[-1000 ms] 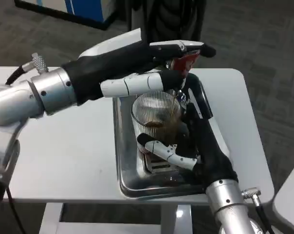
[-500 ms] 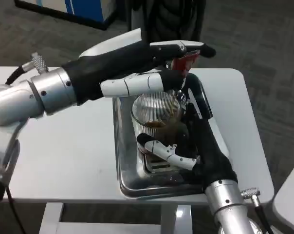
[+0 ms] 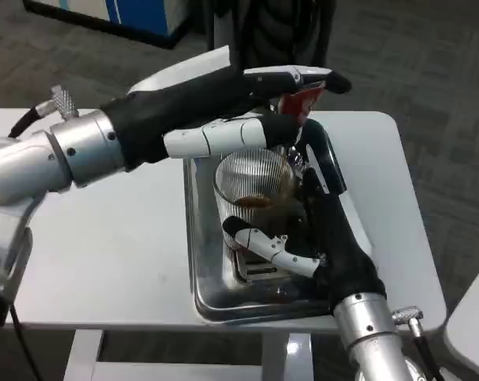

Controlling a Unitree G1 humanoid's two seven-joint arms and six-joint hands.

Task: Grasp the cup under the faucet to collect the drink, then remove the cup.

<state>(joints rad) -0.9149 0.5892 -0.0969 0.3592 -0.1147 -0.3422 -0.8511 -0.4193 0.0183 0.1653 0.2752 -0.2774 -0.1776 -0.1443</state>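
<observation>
Ribbed glass cup (image 3: 251,186) held above metal tray (image 3: 204,270), some brown drink inside. Right hand (image 3: 319,238) wrapped around cup from the right. Left hand (image 3: 224,107) stretched above, fingers at red faucet lever (image 3: 303,99). White table (image 3: 113,238) beneath.

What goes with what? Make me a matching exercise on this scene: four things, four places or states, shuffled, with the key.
Things:
1. cup
2. left hand
3. right hand
4. metal tray

Places or states:
A. lies on the white table, under the cup
B. grips the cup from the side
C. ribbed clear glass with brown drink inside
D. reaches over the cup at the red tap

Pairs: 1-C, 2-D, 3-B, 4-A
</observation>
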